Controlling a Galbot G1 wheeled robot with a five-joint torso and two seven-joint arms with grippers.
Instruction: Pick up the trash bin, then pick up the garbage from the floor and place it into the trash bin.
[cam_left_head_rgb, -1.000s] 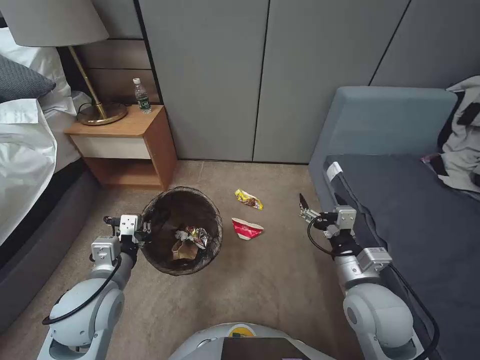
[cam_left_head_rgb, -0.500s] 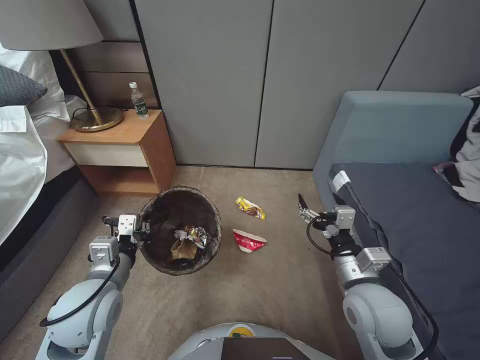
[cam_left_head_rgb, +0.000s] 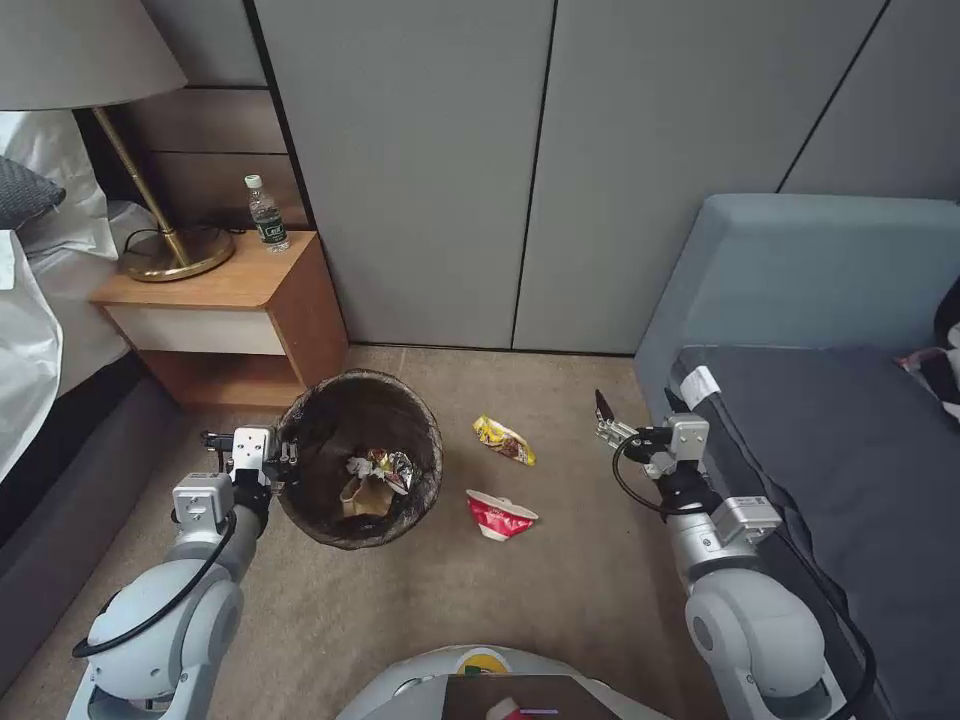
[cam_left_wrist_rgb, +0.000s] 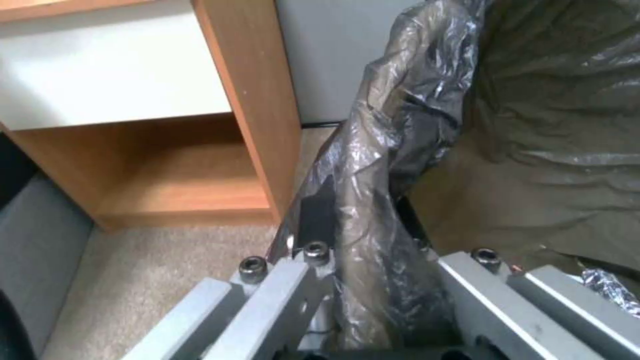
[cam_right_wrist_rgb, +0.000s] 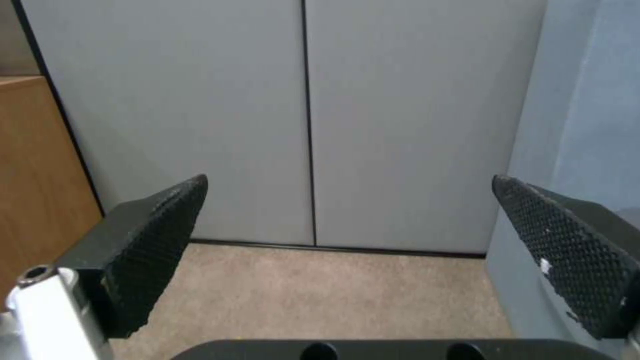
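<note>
The trash bin (cam_left_head_rgb: 335, 415), round and lined with a dark bag, hangs at my left front. My left gripper (cam_left_head_rgb: 288, 462) is shut on its near-left rim; the left wrist view shows the bag-covered rim (cam_left_wrist_rgb: 373, 190) pinched between the jaws of the left gripper (cam_left_wrist_rgb: 373, 280). Some garbage (cam_left_head_rgb: 375, 480), a tan paper bag and a silver wrapper, lies inside. On the carpet to the right of the bin lie a yellow wrapper (cam_left_head_rgb: 503, 440) and a crushed red-and-white carton (cam_left_head_rgb: 498, 515). My right gripper (cam_left_head_rgb: 637, 402) hovers open and empty beside the sofa, and its black fingers (cam_right_wrist_rgb: 160, 240) stand wide apart.
A wooden nightstand (cam_left_head_rgb: 220, 300) with a brass lamp (cam_left_head_rgb: 165, 255) and a water bottle (cam_left_head_rgb: 264, 213) stands just behind the bin. A bed (cam_left_head_rgb: 30, 330) is at far left, a blue-grey sofa (cam_left_head_rgb: 800, 280) at right, and grey cabinet doors (cam_left_head_rgb: 450, 170) ahead. Open carpet lies between bin and sofa.
The whole head view has shifted, so the camera moved: nightstand and bed slid left, the floor litter slid lower. Both arms keep their poses, and the bin stays in the left gripper.
</note>
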